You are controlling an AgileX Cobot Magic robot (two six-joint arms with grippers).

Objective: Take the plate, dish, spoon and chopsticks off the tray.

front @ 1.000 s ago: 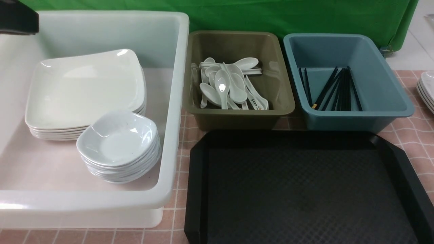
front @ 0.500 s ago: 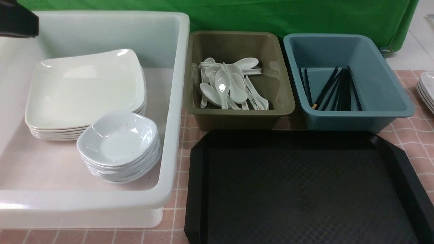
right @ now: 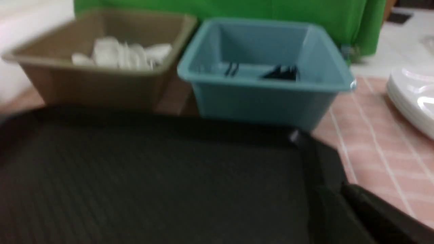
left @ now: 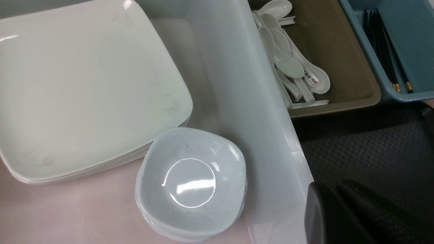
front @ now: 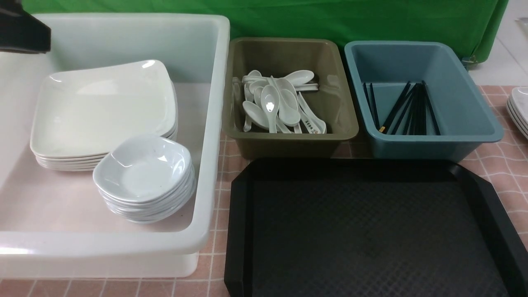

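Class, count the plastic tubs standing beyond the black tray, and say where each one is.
3. The white tub stands on the left with plates and dishes, the olive tub in the middle with spoons, the blue tub on the right with chopsticks. None looks hidden.

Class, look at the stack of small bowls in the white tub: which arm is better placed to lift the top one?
Left. The left gripper hangs by the white tub rim, close to the bowls; the right wrist view faces the olive and blue tubs across the tray.

One spoon (left: 313,79) in the olive tub (left: 352,98) carries small dark printed characters on its handle, too small to read; no other markings
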